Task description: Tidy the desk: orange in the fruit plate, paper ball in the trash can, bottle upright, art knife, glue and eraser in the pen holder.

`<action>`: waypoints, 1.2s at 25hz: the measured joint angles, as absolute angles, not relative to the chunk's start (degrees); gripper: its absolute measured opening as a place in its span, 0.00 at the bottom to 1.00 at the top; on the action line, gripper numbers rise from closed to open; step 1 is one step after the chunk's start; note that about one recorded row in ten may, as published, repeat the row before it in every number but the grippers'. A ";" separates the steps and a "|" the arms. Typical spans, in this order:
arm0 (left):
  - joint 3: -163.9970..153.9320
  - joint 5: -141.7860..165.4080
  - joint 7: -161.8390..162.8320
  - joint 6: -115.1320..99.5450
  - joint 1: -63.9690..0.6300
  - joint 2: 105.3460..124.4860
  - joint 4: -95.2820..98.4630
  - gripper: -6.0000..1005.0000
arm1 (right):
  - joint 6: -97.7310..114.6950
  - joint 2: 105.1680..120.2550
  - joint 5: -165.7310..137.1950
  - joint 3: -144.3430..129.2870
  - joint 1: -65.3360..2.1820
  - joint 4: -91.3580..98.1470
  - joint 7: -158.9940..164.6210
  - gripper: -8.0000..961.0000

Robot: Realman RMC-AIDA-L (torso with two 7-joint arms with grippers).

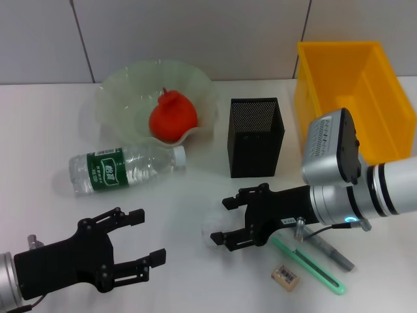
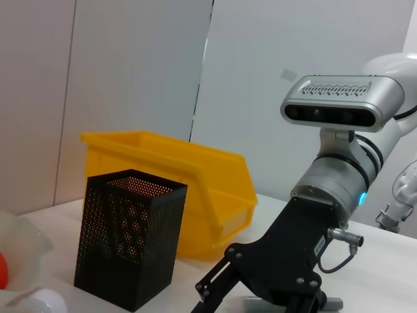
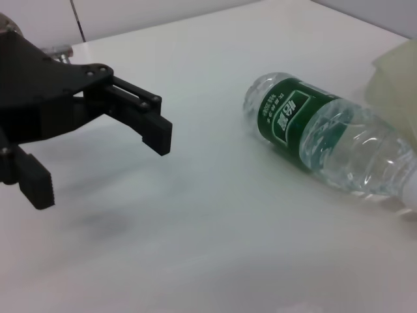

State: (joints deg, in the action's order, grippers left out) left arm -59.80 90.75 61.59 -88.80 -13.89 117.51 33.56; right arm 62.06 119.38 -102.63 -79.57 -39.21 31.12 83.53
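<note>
An orange [image 1: 172, 117] lies in the green glass fruit plate [image 1: 117, 91]. A clear bottle [image 1: 124, 168] with a green label lies on its side in front of the plate; it also shows in the right wrist view [image 3: 326, 140]. A black mesh pen holder [image 1: 255, 137] stands mid-table. My right gripper [image 1: 223, 221] is open, low over the table, with a faint white paper ball [image 1: 210, 230] at its fingertips. A green art knife [image 1: 306, 264], a grey glue stick [image 1: 329, 251] and an eraser [image 1: 285, 275] lie under my right arm. My left gripper [image 1: 148, 236] is open and empty at the front left.
A yellow bin [image 1: 352, 98] stands at the back right, next to the pen holder [image 2: 130, 238]; it also shows in the left wrist view [image 2: 189, 189]. My left gripper [image 3: 98, 163] shows in the right wrist view, apart from the bottle. A grey wall runs behind the table.
</note>
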 joint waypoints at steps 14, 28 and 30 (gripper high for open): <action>-59.67 90.79 60.21 -88.54 -13.88 117.93 33.46 0.85 | 61.75 119.60 -102.46 -79.62 -38.59 32.00 82.76 0.80; -59.49 90.38 60.23 -88.36 -13.93 117.95 32.68 0.85 | 72.76 119.19 -105.71 -75.69 -22.62 56.79 91.98 0.54; -58.92 90.33 60.26 -88.37 -14.07 117.95 32.07 0.85 | 76.31 119.24 -106.20 -72.03 -18.45 61.32 92.89 0.54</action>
State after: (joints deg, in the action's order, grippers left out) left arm -58.92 90.33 60.26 -88.37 -14.07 117.95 32.07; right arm 76.31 119.24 -106.20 -72.03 -18.45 61.32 92.89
